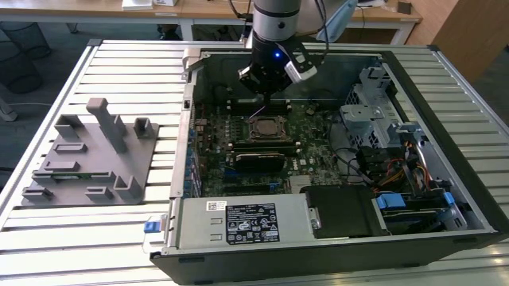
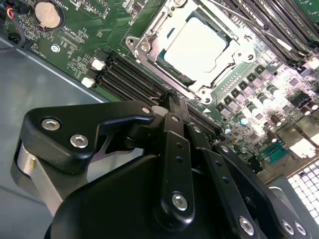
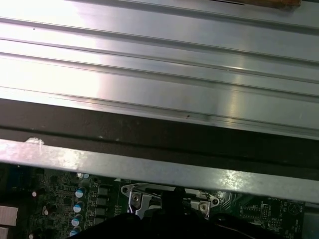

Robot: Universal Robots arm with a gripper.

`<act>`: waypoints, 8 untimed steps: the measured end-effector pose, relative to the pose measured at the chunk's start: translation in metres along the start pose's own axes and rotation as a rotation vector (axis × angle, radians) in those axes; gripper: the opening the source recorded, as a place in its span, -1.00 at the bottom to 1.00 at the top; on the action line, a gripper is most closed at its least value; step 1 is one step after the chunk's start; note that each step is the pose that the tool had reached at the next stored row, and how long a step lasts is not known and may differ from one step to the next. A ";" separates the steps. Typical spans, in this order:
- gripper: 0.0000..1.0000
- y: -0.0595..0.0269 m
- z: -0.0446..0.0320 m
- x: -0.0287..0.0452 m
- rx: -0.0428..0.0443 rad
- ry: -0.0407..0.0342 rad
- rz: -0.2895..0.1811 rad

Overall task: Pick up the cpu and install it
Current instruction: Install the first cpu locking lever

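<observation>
I am hovering my tool (image 1: 266, 89) inside the open computer case (image 1: 445, 196), above the motherboard (image 1: 318, 155) and a little toward the far wall from the socket frame (image 1: 263, 128). In the second wrist view my tool's black fingers (image 2: 172, 107) are coming together to a narrow tip with no gap showing between them, so they are pressed together and pinching nothing.

The cpu (image 2: 197, 47) is lying flat inside the socket frame (image 2: 149, 47) on the motherboard, its pale metal top facing up, with the metal frame surrounding it on all sides. In the exterior view the cpu (image 1: 264, 127) is sitting just below my tool, apart from it. In the second wrist view the tip of my tool is standing beside the socket's near edge, over the dark memory slots (image 2: 124, 74), not touching the chip.

On the exterior view's left, a grey plastic fixture (image 1: 87, 155) is resting on the ribbed metal bench (image 1: 104, 238), well apart from the case.
</observation>
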State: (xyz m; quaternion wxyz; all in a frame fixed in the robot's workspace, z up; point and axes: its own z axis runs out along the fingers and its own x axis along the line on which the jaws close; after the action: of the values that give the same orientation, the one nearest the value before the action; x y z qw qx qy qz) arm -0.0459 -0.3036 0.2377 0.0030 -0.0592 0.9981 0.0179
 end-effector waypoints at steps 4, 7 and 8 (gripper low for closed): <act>-0.79 -0.0002 0.0014 -0.0011 0.0000 0.0000 0.000; -0.79 -0.0003 0.0027 -0.0021 0.0000 0.0000 0.000; -0.79 -0.0003 0.0031 -0.0024 0.0000 0.0001 0.000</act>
State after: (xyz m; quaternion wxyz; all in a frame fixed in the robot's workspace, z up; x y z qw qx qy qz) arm -0.0435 -0.3035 0.2346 0.0030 -0.0592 0.9981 0.0179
